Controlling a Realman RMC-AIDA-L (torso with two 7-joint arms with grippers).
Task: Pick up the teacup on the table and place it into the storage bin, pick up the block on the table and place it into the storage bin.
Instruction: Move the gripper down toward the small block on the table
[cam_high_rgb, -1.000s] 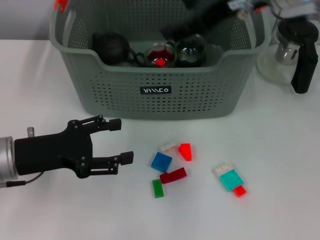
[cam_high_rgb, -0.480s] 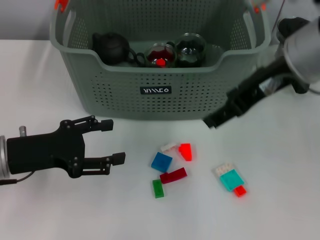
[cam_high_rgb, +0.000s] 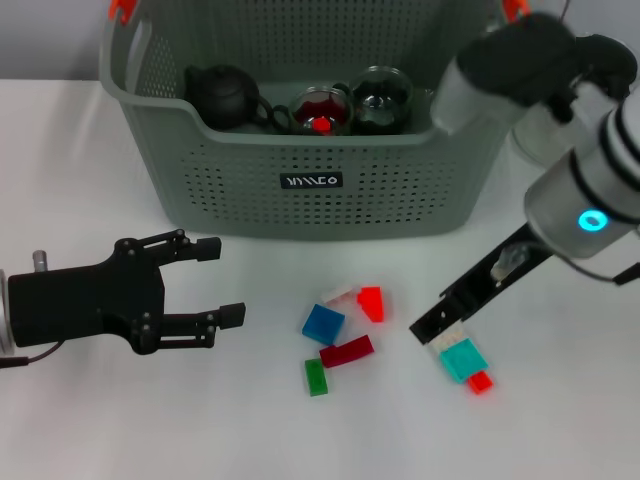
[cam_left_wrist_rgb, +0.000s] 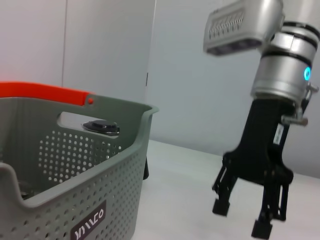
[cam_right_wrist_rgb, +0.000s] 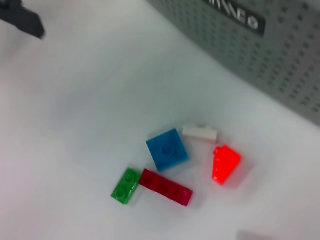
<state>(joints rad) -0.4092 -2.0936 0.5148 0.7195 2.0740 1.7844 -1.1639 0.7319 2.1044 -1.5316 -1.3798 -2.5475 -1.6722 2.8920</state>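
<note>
- The storage bin (cam_high_rgb: 310, 190), a grey-green perforated basket with orange handle clips, stands at the back of the white table (cam_high_rgb: 100, 430); a dark teapot (cam_high_rgb: 225, 95) and two glass teacups (cam_high_rgb: 322, 108) sit inside against its front wall, so the teacup half of the job appears done.
- The right arm (cam_high_rgb: 575, 200) reaches down over the table in front of the bin's right end, apparently going for the blocks.
- The left gripper (cam_high_rgb: 220, 282) hovers low over the table, in front of the bin's left end and left of the blocks, fingers spread wide and holding nothing; it looks parked clear of the working arm.
- The right gripper (cam_left_wrist_rgb: 249, 218) is seen from the left wrist camera with its two fingers apart and empty; in the head view its tip hangs just beside the white-and-teal block (cam_high_rgb: 460, 354), which fits a grasp not yet made.
- That block lies apart from the others, a small red piece (cam_high_rgb: 480, 381) touching its near end.
- The remaining blocks lie in a loose cluster in front of the bin: a blue square (cam_right_wrist_rgb: 167, 149), a dark red bar (cam_right_wrist_rgb: 166, 187), a green piece (cam_right_wrist_rgb: 125, 186), a bright red wedge (cam_right_wrist_rgb: 225, 163) and a white piece (cam_right_wrist_rgb: 199, 132). Another bright red piece is already in the bin.
</note>
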